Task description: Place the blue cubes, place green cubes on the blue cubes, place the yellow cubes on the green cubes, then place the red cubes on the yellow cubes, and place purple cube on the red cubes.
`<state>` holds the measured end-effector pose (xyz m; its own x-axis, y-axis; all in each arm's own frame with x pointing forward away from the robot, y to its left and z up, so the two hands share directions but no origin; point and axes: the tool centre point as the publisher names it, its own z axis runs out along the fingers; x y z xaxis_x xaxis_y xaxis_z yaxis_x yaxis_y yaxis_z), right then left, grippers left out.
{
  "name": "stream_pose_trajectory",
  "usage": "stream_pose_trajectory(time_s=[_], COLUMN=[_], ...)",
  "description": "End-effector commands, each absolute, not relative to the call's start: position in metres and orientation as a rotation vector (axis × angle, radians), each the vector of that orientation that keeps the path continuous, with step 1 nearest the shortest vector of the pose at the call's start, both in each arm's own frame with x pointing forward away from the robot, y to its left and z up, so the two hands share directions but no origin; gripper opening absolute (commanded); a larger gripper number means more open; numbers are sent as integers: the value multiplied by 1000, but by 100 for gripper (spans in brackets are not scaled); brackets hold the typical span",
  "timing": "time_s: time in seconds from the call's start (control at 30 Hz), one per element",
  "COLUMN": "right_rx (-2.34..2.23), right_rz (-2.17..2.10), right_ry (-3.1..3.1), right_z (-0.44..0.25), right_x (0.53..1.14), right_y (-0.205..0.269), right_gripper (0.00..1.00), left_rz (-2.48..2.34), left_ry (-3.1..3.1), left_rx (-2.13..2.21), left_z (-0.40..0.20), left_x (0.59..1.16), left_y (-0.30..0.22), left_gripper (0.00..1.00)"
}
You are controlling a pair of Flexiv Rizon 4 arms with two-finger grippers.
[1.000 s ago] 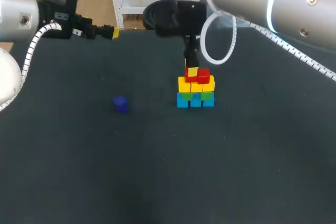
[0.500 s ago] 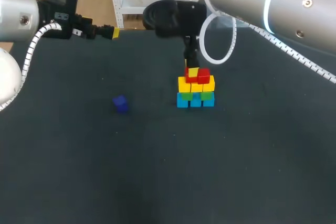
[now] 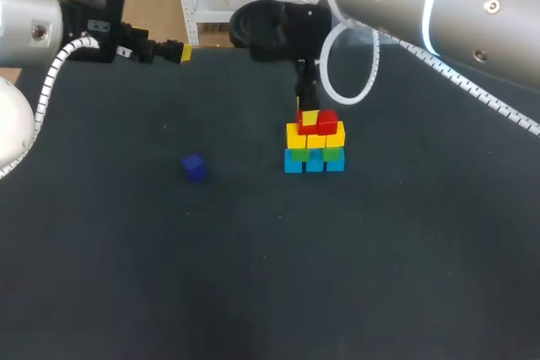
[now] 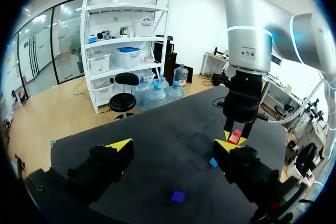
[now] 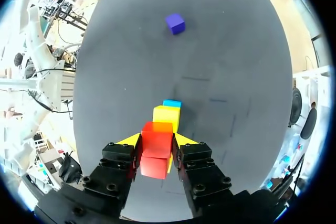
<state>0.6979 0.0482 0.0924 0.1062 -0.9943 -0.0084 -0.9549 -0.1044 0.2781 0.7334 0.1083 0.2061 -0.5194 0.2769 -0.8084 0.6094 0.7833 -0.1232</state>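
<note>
Right fingers (image 5: 124, 153) are clenched on a red cube (image 5: 156, 148), one yellow tip on each side of it. That cube sits at the top of the stack (image 3: 315, 145), on the yellow cubes (image 3: 315, 136) and right beside the other red cube (image 3: 328, 121). Under the yellows come the green cubes (image 3: 332, 154), then the blue cubes (image 3: 314, 163) on the worktop (image 3: 380, 276).

Here's the danger as I judge it. Those tips reach down close to the neighbouring red and the yellows, so an uneven opening or a slanted lift could drag a red cube off its seat or shove the whole stack askew. If the held cube sits off-centre, it could topple once let go.

The purple cube (image 3: 194, 166) lies alone, well apart from the stack on its left-arm side. The left fingers (image 4: 119, 145) hang released with nothing between them, far back from the stack.
</note>
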Motion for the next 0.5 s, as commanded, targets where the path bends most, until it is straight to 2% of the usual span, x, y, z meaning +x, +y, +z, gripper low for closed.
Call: stream_pose_trajectory(time_s=[0.03, 0.5], right_rx=[2177, 2181], right_rz=[-289, -282], right_ry=[-1953, -1945], right_z=[92, 92], right_x=[697, 696], right_y=[49, 50], right_gripper=[27, 45], left_rz=[-510, -510], left_ry=[2125, 2125], left_rx=[659, 659], left_z=[205, 205], left_x=[734, 734], left_y=[110, 110], left_gripper=[100, 100])
